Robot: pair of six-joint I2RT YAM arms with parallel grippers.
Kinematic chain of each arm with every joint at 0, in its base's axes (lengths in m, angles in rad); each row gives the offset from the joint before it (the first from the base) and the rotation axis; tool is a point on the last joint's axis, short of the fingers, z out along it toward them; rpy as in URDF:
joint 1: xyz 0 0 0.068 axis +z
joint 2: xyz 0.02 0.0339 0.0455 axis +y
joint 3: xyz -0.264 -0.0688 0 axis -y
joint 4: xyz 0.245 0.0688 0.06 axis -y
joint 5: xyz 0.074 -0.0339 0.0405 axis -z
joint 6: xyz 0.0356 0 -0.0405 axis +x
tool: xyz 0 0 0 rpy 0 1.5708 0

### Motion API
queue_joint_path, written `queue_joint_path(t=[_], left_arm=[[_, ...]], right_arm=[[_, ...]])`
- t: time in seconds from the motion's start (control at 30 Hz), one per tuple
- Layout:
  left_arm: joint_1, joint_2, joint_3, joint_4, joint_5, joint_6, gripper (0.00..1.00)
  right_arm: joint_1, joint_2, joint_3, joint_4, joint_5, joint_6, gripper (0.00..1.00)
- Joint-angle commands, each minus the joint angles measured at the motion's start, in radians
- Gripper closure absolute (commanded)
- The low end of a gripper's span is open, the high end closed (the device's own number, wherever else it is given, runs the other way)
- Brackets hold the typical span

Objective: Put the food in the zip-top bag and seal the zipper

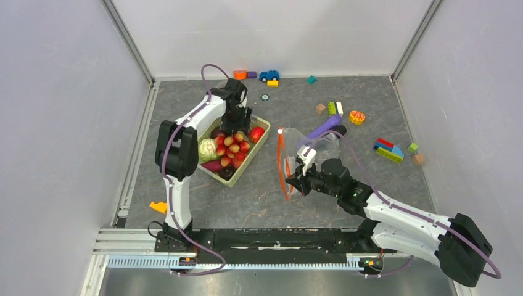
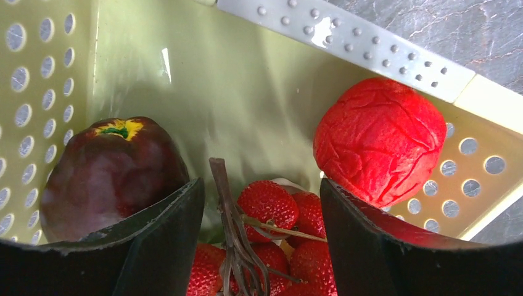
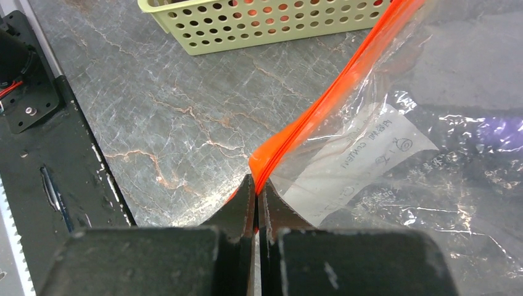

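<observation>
The site is a robotics laboratory test cell. Plain pale panels, held in metal posts, close off a grey stone-patterned table on three sides. The left arm and right arm are bolted to a black plate at the near edge, with a toothed rail below and purple cables exposed. The props are toys: blocks, a car, food in a basket.

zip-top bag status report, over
Left gripper open, straddling strawberries in basket. Right gripper shut on zipper of zip-top bag. Nothing between basket and bag.
</observation>
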Motion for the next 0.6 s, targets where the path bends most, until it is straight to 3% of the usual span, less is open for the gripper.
queue_joint_path(t=[0.0,0.07,0.2,0.27,0.57], left_arm=[[-0.003,0.005,-0.012,-0.007,0.027,0.023,0.3],[-0.003,-0.001,-0.045,0.014,0.03,0.007,0.41],[-0.003,-0.021,-0.073,0.036,0.054,-0.018,0.83],[-0.003,-0.057,-0.076,0.039,0.046,-0.023,0.98],[-0.003,-0.324,-0.187,0.174,0.013,-0.082,0.98]], right_arm=[[0.003,-0.023,0.001,0.013,0.026,-0.014,1.0],[0.003,-0.022,0.003,0.01,0.032,-0.018,1.0],[0.003,-0.022,0.001,0.007,0.044,-0.012,1.0],[0.003,-0.024,0.004,0.006,0.043,-0.014,1.0],[0.003,-0.045,-0.001,0.004,0.076,-0.006,1.0]])
